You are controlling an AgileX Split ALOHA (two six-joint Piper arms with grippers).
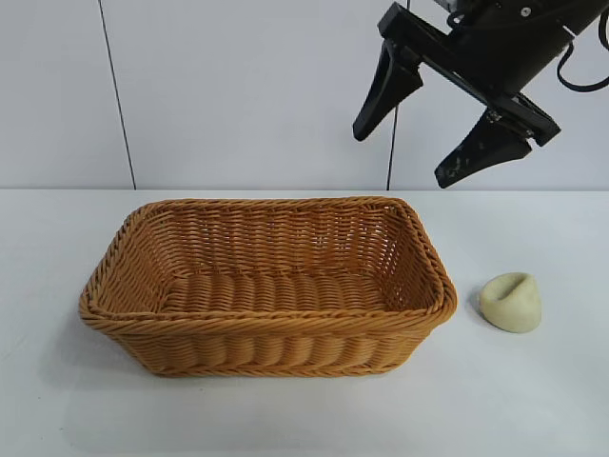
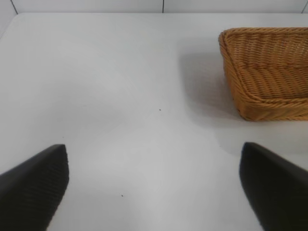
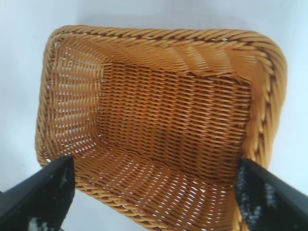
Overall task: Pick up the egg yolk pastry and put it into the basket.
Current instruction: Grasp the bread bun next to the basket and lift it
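Observation:
The egg yolk pastry [image 1: 511, 302], a small pale cream dome with a crease on top, lies on the white table just to the right of the basket [image 1: 276, 328]. That large orange-brown wicker basket holds nothing. My right gripper [image 1: 406, 152] hangs open high above the basket's back right corner, nothing between its black fingers; its wrist view looks straight down into the basket [image 3: 72, 101]. My left gripper [image 2: 154, 166] is open over bare table, with one corner of the basket [image 2: 255, 108] off to one side. The pastry shows in neither wrist view.
The white table [image 1: 57, 400] runs all round the basket, with a pale panelled wall [image 1: 238, 86] behind it. The left arm is outside the exterior view.

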